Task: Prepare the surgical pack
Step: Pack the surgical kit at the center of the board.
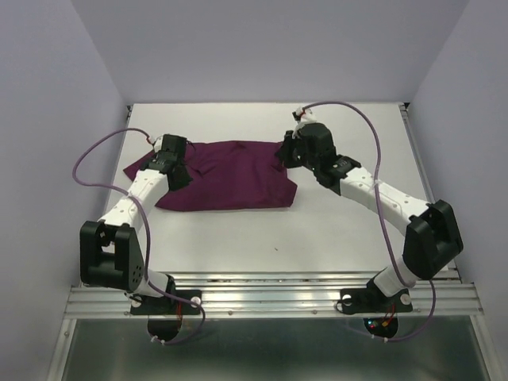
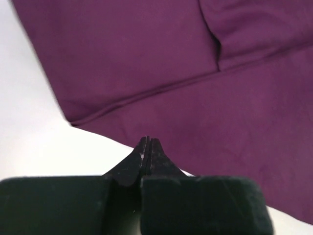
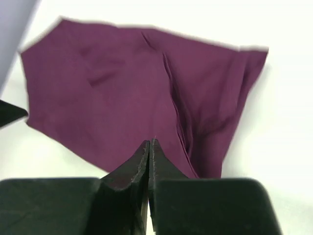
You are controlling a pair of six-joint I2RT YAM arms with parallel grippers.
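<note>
The deep-purple cloth wrap (image 1: 230,175) lies rumpled and folded on the white table; it also shows in the left wrist view (image 2: 195,73) and the right wrist view (image 3: 112,98). My left gripper (image 1: 176,165) is over the cloth's left end, jaws shut with nothing between them (image 2: 148,141). My right gripper (image 1: 287,151) is above the cloth's far right corner, jaws shut and empty (image 3: 150,143). The steel tray, the scissor-like instruments and the gauze wads are out of view.
The white table (image 1: 341,230) is enclosed by pale walls at the back and both sides. A metal rail (image 1: 270,298) runs along the near edge where the arm bases stand. Purple cables loop over each arm.
</note>
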